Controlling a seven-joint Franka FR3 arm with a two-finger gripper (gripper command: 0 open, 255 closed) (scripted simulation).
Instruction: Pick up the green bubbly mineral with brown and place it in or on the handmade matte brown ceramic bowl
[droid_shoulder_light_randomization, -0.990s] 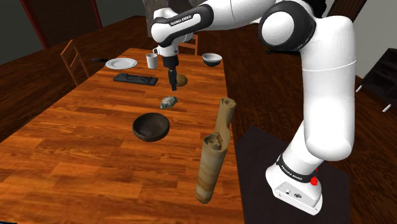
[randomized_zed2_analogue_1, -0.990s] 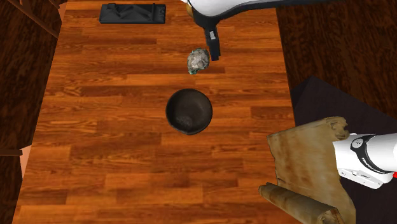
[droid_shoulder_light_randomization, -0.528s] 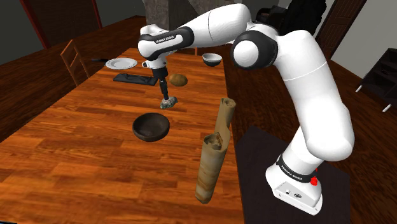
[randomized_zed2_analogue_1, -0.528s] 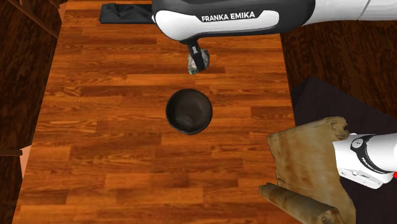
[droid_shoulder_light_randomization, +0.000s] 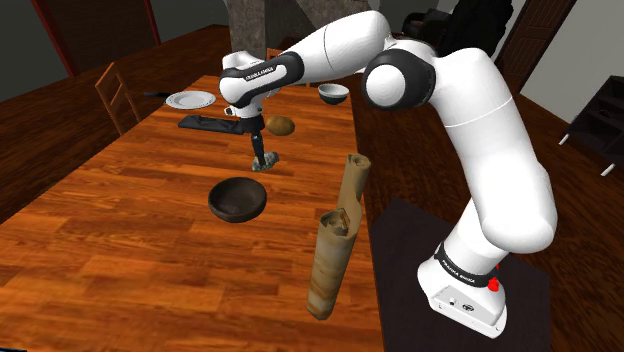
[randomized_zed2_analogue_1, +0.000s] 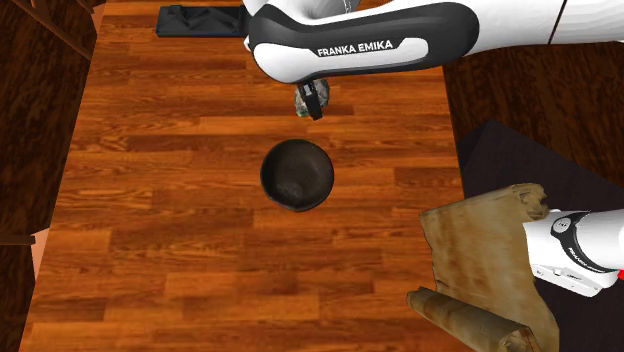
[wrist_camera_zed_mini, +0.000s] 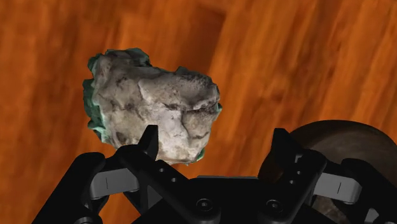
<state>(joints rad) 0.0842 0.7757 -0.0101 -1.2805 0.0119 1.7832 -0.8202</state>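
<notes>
Plainly legible, "FRANKA EMIKA" runs in white capitals along the dark band of the arm (randomized_zed2_analogue_1: 362, 48) in the second exterior view. The same band shows in the shoulder view, where its lettering is too small to read. The jaws stand wide apart and grip nothing. They hang low over the green-edged, pale grey mineral (wrist_camera_zed_mini: 149, 105), one finger (wrist_camera_zed_mini: 147, 141) just before its lower edge and the other well clear of it. The mineral (droid_shoulder_light_randomization: 263, 164) lies on the wooden table (droid_shoulder_light_randomization: 130, 230), apart from the dark brown bowl (droid_shoulder_light_randomization: 237, 199). In the second exterior view it (randomized_zed2_analogue_1: 299, 101) sits above the bowl (randomized_zed2_analogue_1: 296, 175). The wrist view catches the bowl's rim (wrist_camera_zed_mini: 343, 137) beside the far finger.
</notes>
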